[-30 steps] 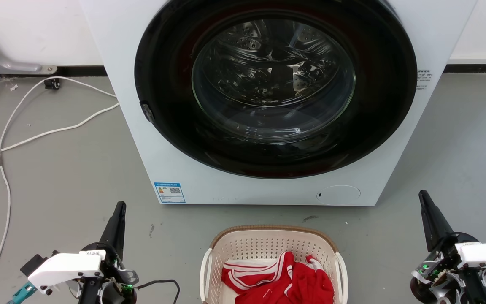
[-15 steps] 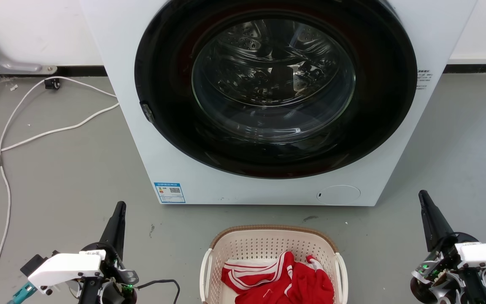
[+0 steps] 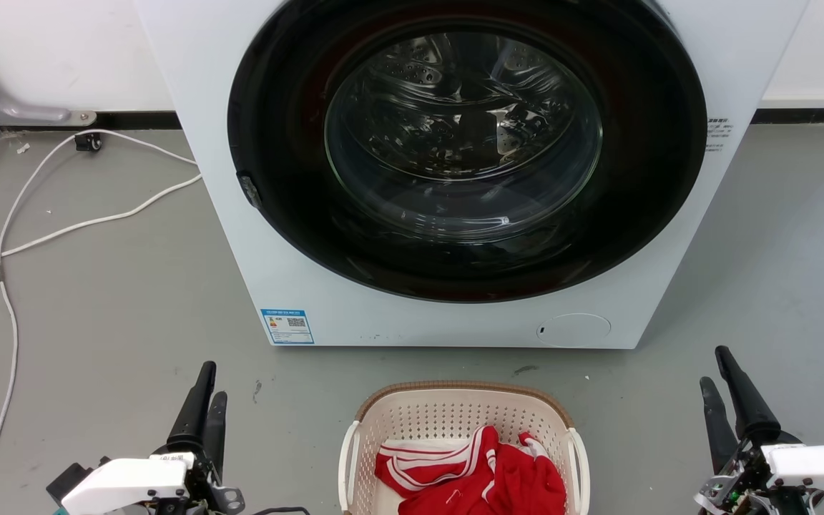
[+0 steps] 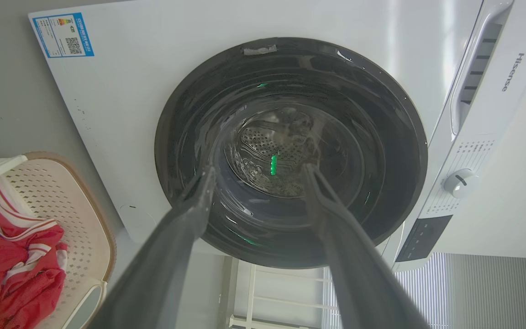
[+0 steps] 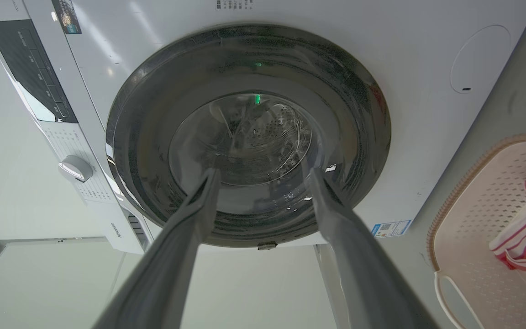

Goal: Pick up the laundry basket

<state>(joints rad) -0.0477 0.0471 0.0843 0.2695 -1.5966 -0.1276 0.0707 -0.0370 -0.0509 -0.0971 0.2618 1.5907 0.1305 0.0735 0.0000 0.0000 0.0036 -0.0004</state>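
Note:
The laundry basket (image 3: 459,388) is cream perforated plastic with a brown rim and white side handles. It stands on the grey floor at the bottom centre of the head view, in front of the washing machine, with a red and white garment (image 3: 476,476) lying inside. My left gripper (image 3: 212,383) is open and stands left of the basket, well apart from it. My right gripper (image 3: 714,367) is open and stands right of it, also apart. The left wrist view has the basket (image 4: 85,205) to the left of the open left gripper (image 4: 258,169). The right wrist view has the basket (image 5: 473,205) to the right of the open right gripper (image 5: 263,172).
A white front-loading washing machine (image 3: 240,250) with its dark round door (image 3: 466,143) shut stands just behind the basket. White cables (image 3: 8,236) trail over the floor at the left. Bare grey floor lies on either side of the basket.
Both grippers have dropped lower in the head view. Each showed a single finger profile before and now shows two fingers apart. The basket and the camera have not moved.

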